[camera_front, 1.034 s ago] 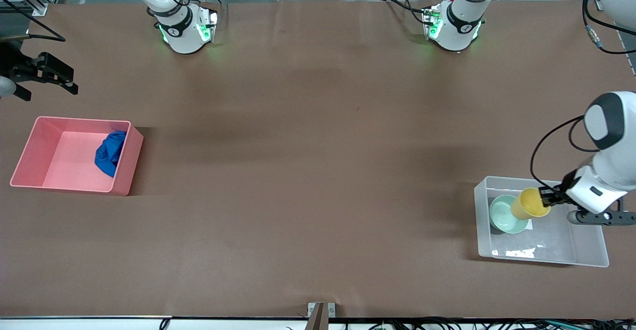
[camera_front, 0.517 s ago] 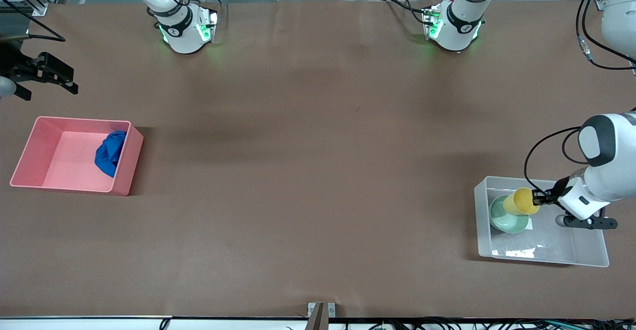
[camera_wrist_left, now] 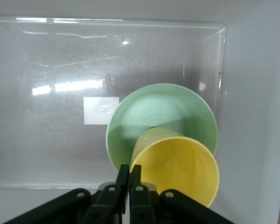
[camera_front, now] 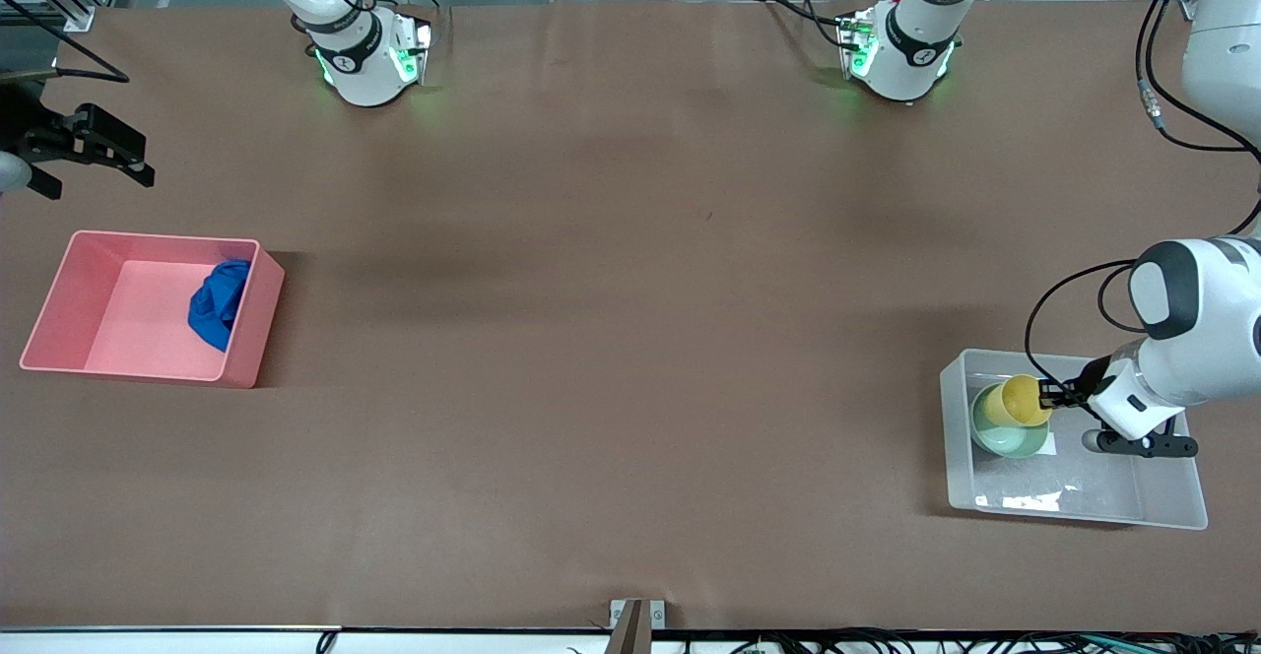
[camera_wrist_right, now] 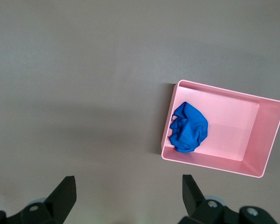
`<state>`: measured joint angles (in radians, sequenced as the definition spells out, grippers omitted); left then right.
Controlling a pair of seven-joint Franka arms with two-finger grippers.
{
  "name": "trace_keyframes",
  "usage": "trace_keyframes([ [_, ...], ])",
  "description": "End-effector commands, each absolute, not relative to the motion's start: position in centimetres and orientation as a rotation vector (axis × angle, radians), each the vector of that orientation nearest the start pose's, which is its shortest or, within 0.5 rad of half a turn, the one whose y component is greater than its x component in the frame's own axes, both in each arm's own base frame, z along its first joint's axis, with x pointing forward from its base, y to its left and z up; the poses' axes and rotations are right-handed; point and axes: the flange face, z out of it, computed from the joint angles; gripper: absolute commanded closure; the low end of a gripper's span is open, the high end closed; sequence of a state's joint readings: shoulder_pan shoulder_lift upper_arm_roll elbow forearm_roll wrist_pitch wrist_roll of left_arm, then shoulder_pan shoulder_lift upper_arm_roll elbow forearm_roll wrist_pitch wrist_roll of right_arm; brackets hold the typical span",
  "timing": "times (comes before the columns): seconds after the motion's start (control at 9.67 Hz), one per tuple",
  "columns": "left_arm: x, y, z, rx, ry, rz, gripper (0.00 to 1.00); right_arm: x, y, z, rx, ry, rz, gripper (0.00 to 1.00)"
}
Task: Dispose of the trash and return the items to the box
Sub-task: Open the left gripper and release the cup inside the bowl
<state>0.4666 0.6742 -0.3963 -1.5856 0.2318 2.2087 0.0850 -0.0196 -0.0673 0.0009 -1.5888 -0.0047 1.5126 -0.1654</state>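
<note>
The left arm bends down from its end of the table, its white forearm slanting low over the clear box (camera_front: pixel 1172 514). The left claw (camera_front: pixel 1046 397) is pinched tight on the rim of the yellow cup (camera_front: pixel 1021 401), its 2 fingers (camera_wrist_left: pixel 129 173) pressed together with the cup wall between them. The cup is tilted on its side — its mouth turned toward the wrist camera — and its base sits down in the mint-green bowl (camera_front: pixel 1005 434), which rests on the box floor next to a small white label (camera_wrist_left: pixel 101 110).

At the right arm's end of the table, the right arm waits off to the side; the right claw (camera_front: pixel 87 147) hangs above bare table (camera_front: pixel 611 319), farther from the front camera than the pink bin (camera_front: pixel 246 363), with its fingers (camera_wrist_right: pixel 64 193) spread wide apart and nothing between them. The blue trash (camera_front: pixel 218 303) lies crumpled inside the pink bin, against the wall that faces the middle of the table.
</note>
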Motion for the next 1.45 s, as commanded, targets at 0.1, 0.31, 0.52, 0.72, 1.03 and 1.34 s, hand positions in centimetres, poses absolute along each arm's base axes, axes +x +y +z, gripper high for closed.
trace_keyframes([
  [0.1,69.9,9.3,25.1,-3.189,0.139,-0.044,0.33,52.7,-1.0,64.7,-3.138,-0.226,0.02,0.0],
  [0.31,70.7,9.6,28.1,-3.176,0.124,-0.115,0.0,52.7,-1.1,64.7,-3.139,-0.221,0.02,0.0],
  [0.52,70.6,9.0,32.6,-3.155,0.116,-0.144,0.0,52.6,-1.0,64.4,-3.137,-0.226,0.032,0.0],
  [0.72,69.1,6.7,38.7,-3.137,0.115,-0.09,0.0,52.7,-1.1,64.4,-3.138,-0.224,0.03,0.0],
  [1.03,66.0,4.5,47.7,-3.121,0.079,-0.06,0.0,52.6,-1.2,64.4,-3.138,-0.224,0.03,0.0],
  [1.34,63.0,0.3,55.1,-3.088,0.133,-0.106,0.0,52.7,-1.3,64.3,-3.137,-0.221,0.032,0.0],
])
